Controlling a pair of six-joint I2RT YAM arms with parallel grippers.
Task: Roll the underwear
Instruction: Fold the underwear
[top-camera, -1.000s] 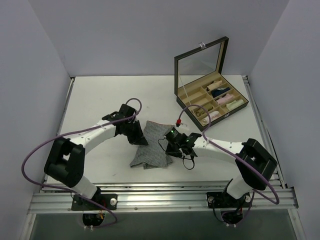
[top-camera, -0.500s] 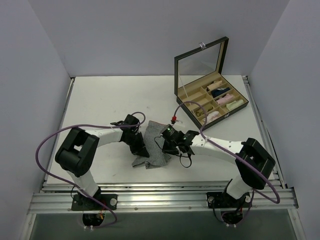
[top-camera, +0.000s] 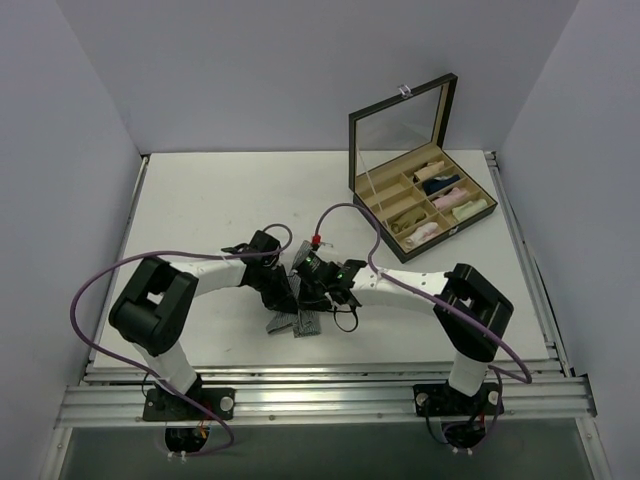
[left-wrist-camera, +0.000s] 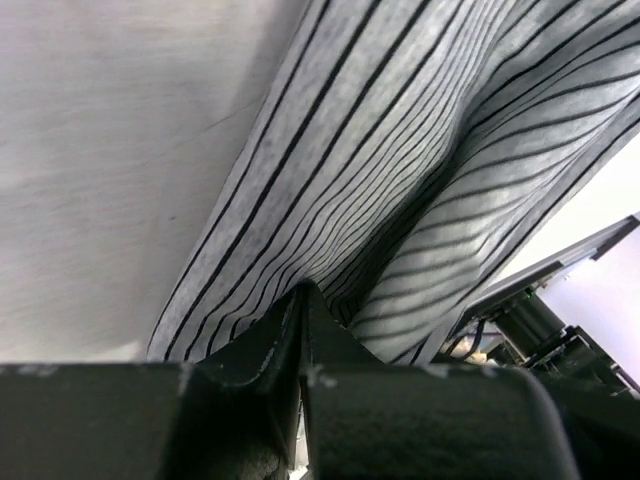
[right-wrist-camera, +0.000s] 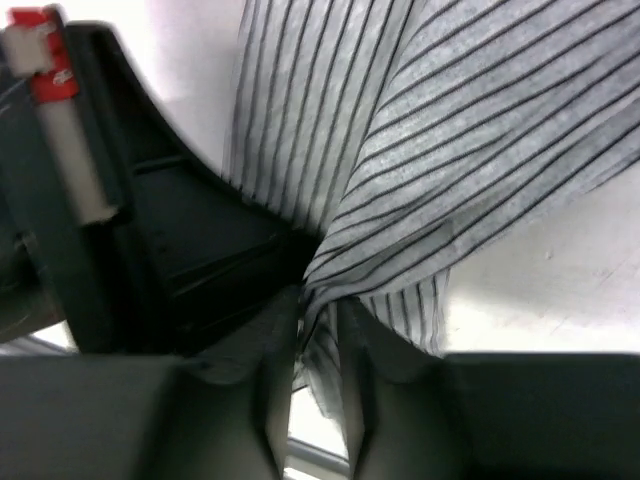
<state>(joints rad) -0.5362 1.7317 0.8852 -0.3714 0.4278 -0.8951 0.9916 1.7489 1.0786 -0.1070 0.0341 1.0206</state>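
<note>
The underwear (top-camera: 303, 322), grey cloth with fine dark stripes, lies bunched into a narrow heap near the table's front middle. My two grippers meet tip to tip just above it. The left gripper (top-camera: 284, 293) comes in from the left, and in its wrist view its jaws (left-wrist-camera: 302, 296) are pressed together with the striped cloth (left-wrist-camera: 380, 150) rising from their tips. The right gripper (top-camera: 308, 290) comes in from the right. In its wrist view a fold of the cloth (right-wrist-camera: 480, 130) runs down between its fingers (right-wrist-camera: 318, 312). The left gripper's dark body (right-wrist-camera: 190, 240) sits close beside it.
A dark box (top-camera: 373, 198) with its mirrored lid raised stands at the back right; its compartments hold small rolled garments. Purple cables loop over both arms. Metal rails (top-camera: 320, 395) run along the table's near edge, and walls close in both sides.
The right gripper has travelled left with the cloth's right side until it meets the left gripper. The underwear has gone from a spread sheet to a narrow bunch.
</note>
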